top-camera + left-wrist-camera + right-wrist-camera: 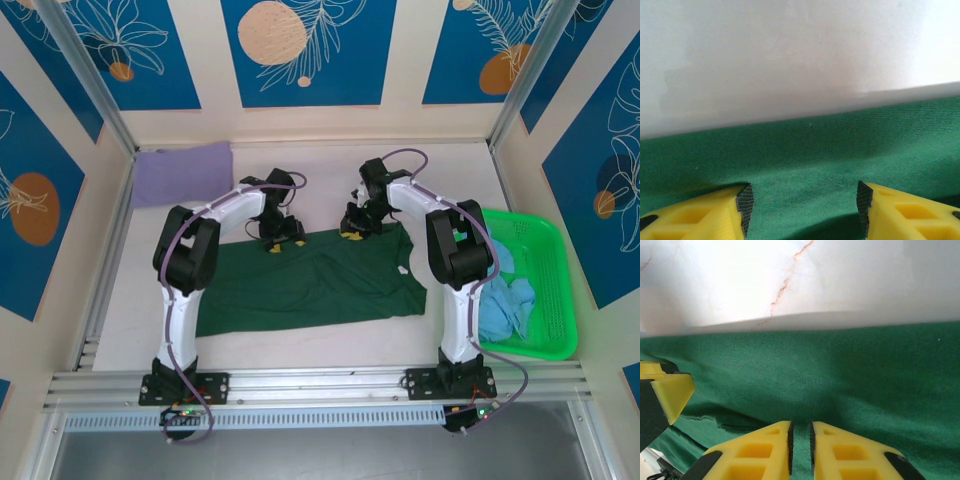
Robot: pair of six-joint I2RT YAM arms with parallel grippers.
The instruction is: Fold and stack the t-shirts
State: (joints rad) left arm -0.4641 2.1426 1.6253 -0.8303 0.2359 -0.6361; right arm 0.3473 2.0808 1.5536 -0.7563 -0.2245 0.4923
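A dark green t-shirt (310, 285) lies spread flat on the white table between my two arms. Both grippers are at its far edge. My left gripper (278, 240) is open, and its yellow fingers stand wide apart on the green cloth (810, 150), with nothing pinched between them (802, 202). My right gripper (355, 234) has its jaws almost together, with nothing caught between the pads (801, 440). A lavender t-shirt (182, 172) lies folded at the far left corner. Light blue t-shirts (505, 295) sit crumpled in the basket.
A bright green plastic basket (555, 290) stands at the right edge, beside the right arm. Bare white table (310, 165) runs from the shirt's far edge to the back wall. One yellow finger of the left gripper (670, 390) shows in the right wrist view.
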